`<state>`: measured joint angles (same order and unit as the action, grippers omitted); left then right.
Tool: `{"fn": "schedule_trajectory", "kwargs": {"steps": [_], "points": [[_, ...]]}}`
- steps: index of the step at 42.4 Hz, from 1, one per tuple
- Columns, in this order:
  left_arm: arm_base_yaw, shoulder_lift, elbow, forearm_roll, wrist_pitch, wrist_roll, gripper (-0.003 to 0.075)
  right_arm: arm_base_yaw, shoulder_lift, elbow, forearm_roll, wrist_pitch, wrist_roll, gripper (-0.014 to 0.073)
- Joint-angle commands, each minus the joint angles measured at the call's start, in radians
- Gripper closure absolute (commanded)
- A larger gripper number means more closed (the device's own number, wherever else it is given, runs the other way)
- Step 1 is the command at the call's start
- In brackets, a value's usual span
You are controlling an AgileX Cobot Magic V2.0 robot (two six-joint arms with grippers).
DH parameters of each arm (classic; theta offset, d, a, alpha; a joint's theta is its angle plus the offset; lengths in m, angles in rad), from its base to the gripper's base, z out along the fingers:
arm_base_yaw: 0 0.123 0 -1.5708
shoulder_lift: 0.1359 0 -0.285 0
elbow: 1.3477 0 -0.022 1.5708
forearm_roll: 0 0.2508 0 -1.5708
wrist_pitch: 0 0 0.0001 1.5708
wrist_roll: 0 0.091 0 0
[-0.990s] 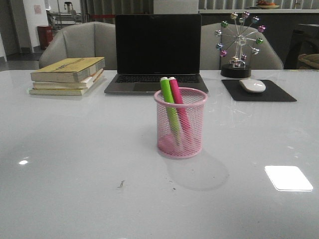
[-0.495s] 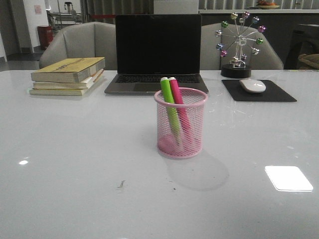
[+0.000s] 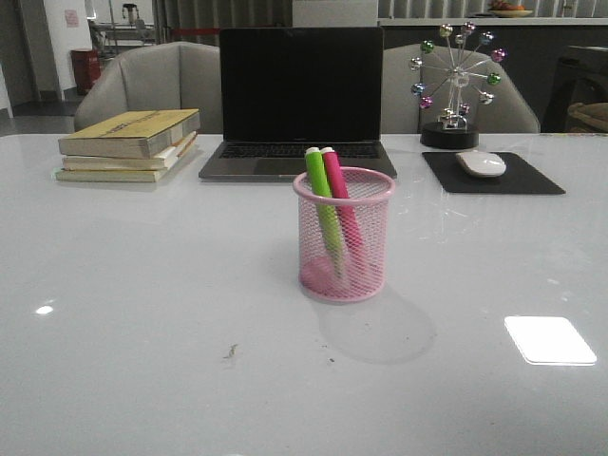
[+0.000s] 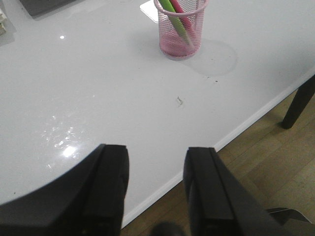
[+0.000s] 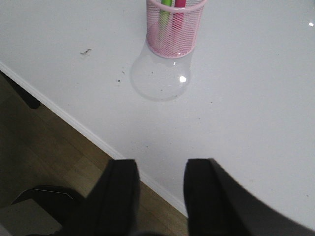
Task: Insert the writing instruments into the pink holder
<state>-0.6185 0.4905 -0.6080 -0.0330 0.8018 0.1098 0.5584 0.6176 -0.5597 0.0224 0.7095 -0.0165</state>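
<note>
Front view: green marker (image 3: 325, 204) and pink marker (image 3: 342, 209) are leaning inside the pink cup (image 3: 344, 236); likely light, rigid, slippery, best gripped mid-barrel. Left claw (image 4: 155, 189) and right claw (image 5: 160, 194) are hanging apart, empty.

Both grippers: plain black two-finger units, seen from the wrist views only.
Left gripper (image 4: 155, 184): two broad, flat black fingers (image 4: 110, 184) with squared tips and a dull satin sheen, inner faces straight, outer edges flaring into a wider dark body at 6 o'clock; a rounded black part sits between the finger bases. Right gripper (image 5: 160, 191): same matte black fingers (image 5: 120, 194), blocky with blunt tips, widening toward the base, the finger at 4 o'clock sloping out into a broader housing. Surfaces look smooth; finer detail is lost in shadow. The front view shows none of the robot.
</note>
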Motion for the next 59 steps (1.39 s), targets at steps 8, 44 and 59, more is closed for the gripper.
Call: {"fn": "schedule_trajectory", "kwargs": {"steps": [8,44,59], "points": [[0.001,0.003,-0.027,0.026,-0.068,-0.158,0.0568,-0.002,-0.003,-0.024,-0.010,-0.095,-0.006,0.0529],[0.186,-0.182,0.123,0.160,-0.266,-0.164,0.0629,-0.002,-0.003,-0.024,-0.009,-0.080,-0.006,0.0537],[0.537,-0.485,0.553,0.092,-0.757,-0.164,0.0629,-0.002,-0.003,-0.024,-0.009,-0.079,-0.006,0.0537]]}}
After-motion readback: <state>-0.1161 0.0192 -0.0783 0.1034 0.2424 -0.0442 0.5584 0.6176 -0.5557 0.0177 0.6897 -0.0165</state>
